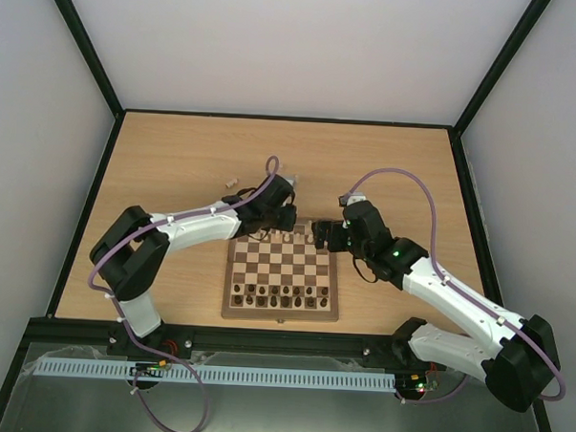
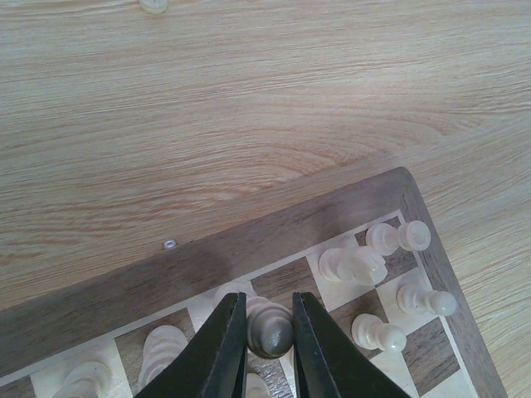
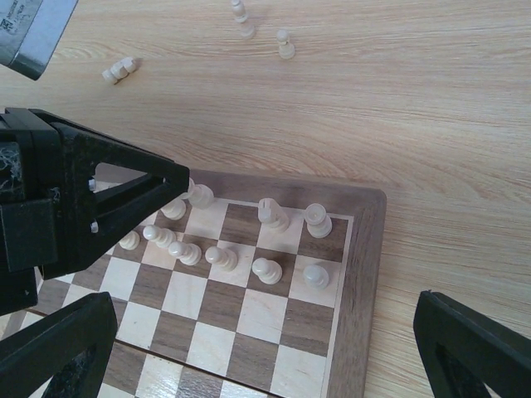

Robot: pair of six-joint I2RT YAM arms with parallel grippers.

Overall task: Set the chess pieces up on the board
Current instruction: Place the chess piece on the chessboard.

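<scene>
My left claw point(image 2: 268, 332) is clenched on a pale cream turned wooden chess piece point(image 2: 270, 327) at the far row of the square cream-and-brown wooden chessboard point(image 2: 207, 265). Cream neighbours point(image 2: 357, 264) crowd just beside it. My right claw point(image 3: 265, 348) hangs spread wide over the board's far right corner. Loose cream pieces point(image 3: 286, 46) are scattered on the light wood tabletop point(image 3: 415, 99) beyond, and dark brown pieces point(image 1: 280, 294) line the near row.
</scene>
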